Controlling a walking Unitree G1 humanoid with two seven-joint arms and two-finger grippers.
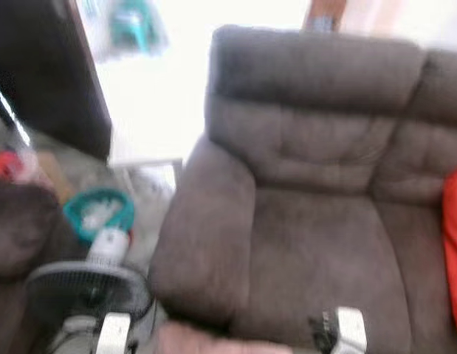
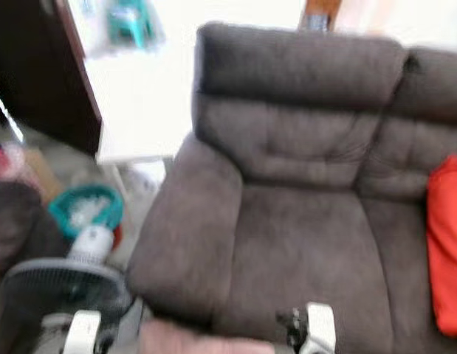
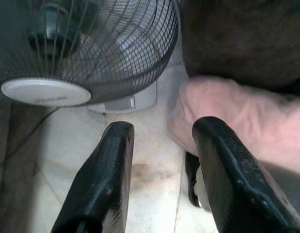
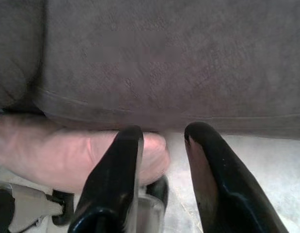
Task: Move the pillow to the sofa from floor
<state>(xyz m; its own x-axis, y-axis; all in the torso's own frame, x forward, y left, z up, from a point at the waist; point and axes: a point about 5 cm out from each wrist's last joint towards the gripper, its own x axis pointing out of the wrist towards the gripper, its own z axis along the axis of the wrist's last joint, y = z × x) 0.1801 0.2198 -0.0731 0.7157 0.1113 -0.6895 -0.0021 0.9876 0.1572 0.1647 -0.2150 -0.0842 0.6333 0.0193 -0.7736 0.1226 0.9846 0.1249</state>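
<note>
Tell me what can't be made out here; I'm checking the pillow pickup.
- Pink pillow: cut off by the eye views' bottom edge; its size is unknown.
- Left claw and right claw: whether either touches the pillow, unclear.
- Red cushion: cropped at the frame edge.
- Eye views: blurred.

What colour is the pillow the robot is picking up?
Pale pink. The pillow shows best in the left wrist view, lying on the floor by the sofa.

Head views: soft motion blur throughout | blown-out white glare behind the sofa (image 1: 309, 184) | wrist views sharper, evenly lit | fan (image 3: 86, 48) grille slightly soft
</note>
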